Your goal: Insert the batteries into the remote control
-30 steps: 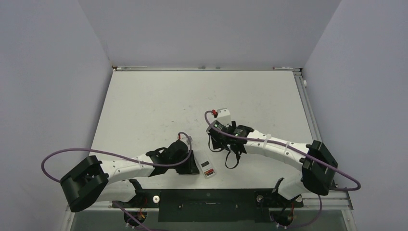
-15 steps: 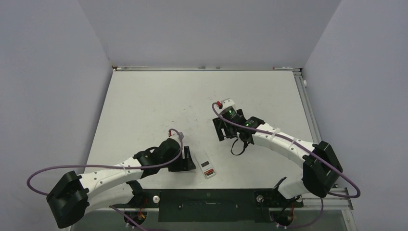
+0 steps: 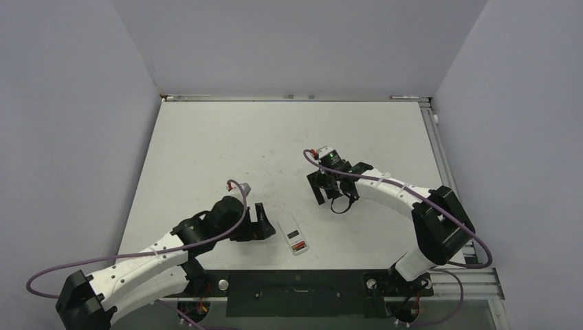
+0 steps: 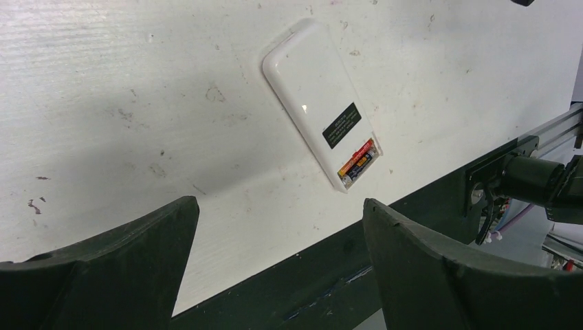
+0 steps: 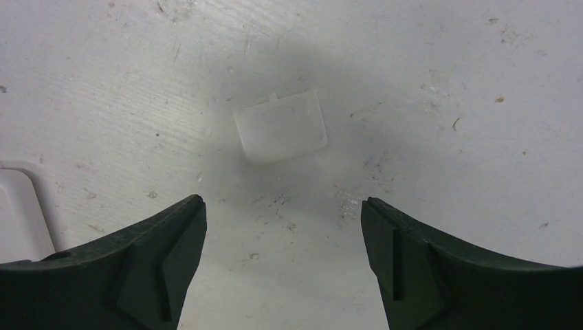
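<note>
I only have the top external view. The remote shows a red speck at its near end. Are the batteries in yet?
Observer: Yes. The left wrist view shows both batteries lying side by side inside the remote control, at one end; one is reddish, one dark.
Operator: Is the cover back on?
Observer: No. Nothing covers them; they lie bare to that camera.
Operator: Then where is the cover? I can't see it.
Observer: The right wrist view shows a small white piece with a tab, likely the cover, flat on the table just ahead of the open right gripper, untouched.
</note>
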